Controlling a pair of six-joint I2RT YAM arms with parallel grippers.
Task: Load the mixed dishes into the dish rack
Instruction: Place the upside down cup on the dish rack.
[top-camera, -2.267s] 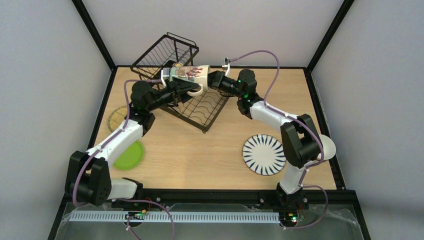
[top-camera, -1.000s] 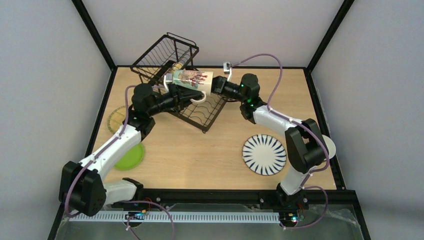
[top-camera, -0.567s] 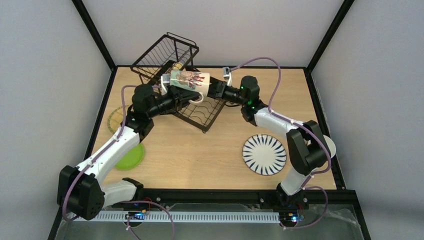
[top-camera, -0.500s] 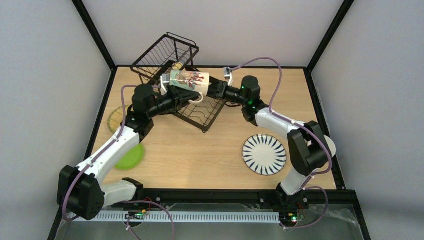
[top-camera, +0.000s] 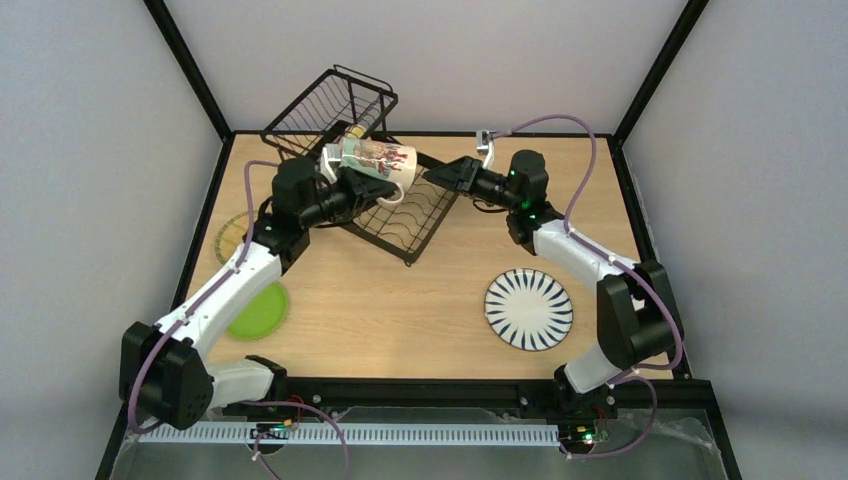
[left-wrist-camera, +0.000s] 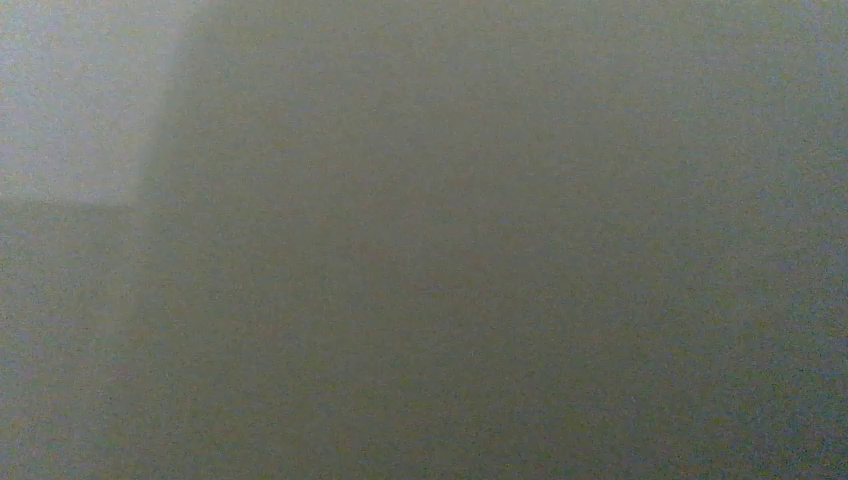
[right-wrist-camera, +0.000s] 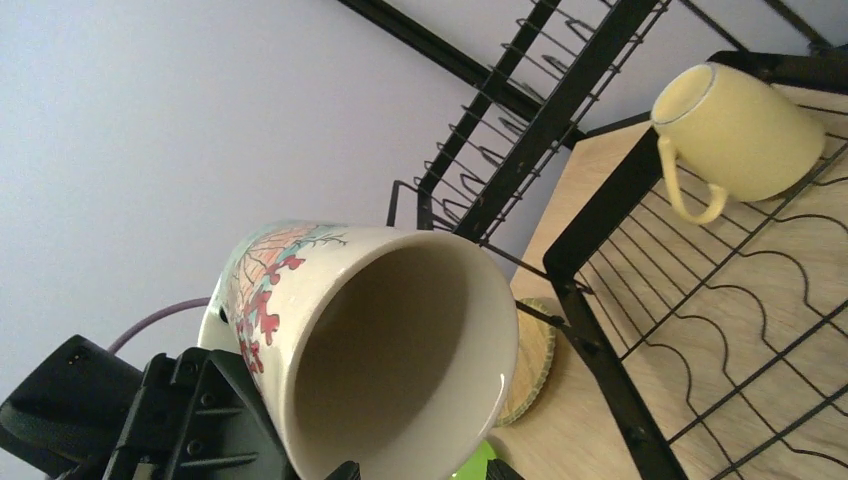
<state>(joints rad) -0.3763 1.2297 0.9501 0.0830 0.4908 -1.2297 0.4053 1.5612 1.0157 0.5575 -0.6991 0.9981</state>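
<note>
Judging by how things lie, the loading is at an early stage. Only the yellow mug (top-camera: 352, 133) sits inside the dish rack (top-camera: 405, 228), on its lower level beside the raised basket. The beige mug (top-camera: 372, 158), printed with red flowers, hangs in the air just above the rack's plate dividers with its mouth turned toward the right arm. The left claw (top-camera: 345, 182) is clamped on its handle; that arm's own camera gives only a grey blur, so the grip is read from the other two views. The right claw (top-camera: 442, 174) hovers just beside the rack's right corner, jaws apart and empty, clear of the mug. Setting this mug into the rack looks like the step in hand. Three plates lie on the tabletop (top-camera: 400, 310). The yellow woven-look plate (top-camera: 230, 238) is just left of the rack, partly under the left arm. The lime-green small plate (top-camera: 258, 312) is well apart to the rack's near left. The white plate with dark radial stripes (top-camera: 528, 308) is well apart to its near right. The two small bowls cannot be made out.
</note>
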